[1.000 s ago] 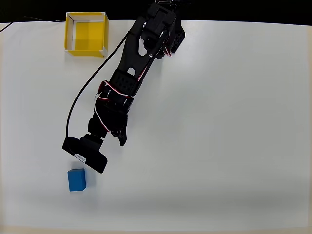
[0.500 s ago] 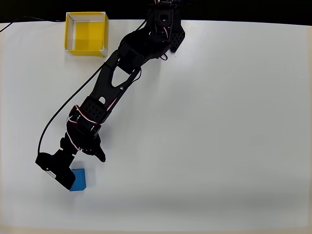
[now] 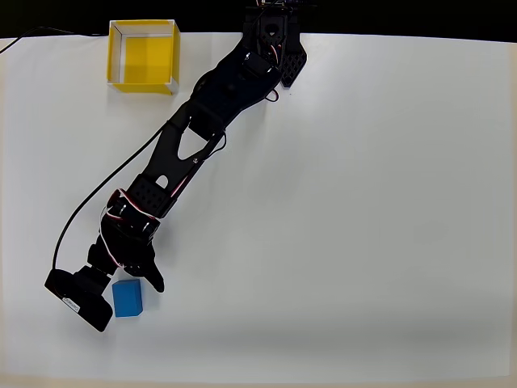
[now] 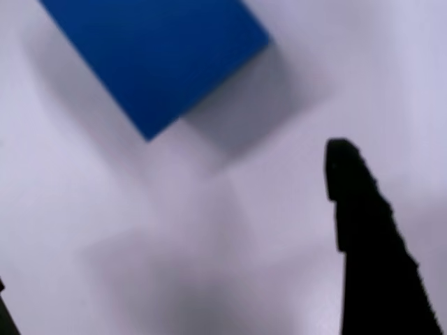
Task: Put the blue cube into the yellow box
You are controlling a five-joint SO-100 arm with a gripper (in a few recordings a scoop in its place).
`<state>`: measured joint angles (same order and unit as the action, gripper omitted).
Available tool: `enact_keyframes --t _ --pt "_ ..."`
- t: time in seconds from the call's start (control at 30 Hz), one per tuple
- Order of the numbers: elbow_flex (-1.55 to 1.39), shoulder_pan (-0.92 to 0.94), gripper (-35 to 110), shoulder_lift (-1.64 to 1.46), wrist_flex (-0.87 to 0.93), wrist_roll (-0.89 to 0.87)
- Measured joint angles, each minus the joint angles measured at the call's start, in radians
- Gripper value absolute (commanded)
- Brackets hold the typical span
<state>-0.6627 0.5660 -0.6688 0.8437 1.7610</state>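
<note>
Over the last second I have edged further out over the worktop and come up beside the blue cube, still above the table, which has not shifted. My gripper is spread open with nothing in it: one finger is just beside the cube's upper right corner. In the wrist view the cube sits ahead, not yet between the jaws. Yellow box is well apart, at the far corner. Worktop plain white; dark strip behind.

1 blue cube, 1 yellow box (open-topped), 1 arm
</note>
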Motion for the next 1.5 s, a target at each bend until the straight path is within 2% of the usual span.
enact_keyframes --t 0.23,0.73,1.5 --pt "0.012 -0.009 55 0.086 -0.126 0.048" --pt "0.112 -0.014 56 0.244 -0.388 0.002" --pt "0.215 -0.035 43 0.379 -0.497 -0.044"
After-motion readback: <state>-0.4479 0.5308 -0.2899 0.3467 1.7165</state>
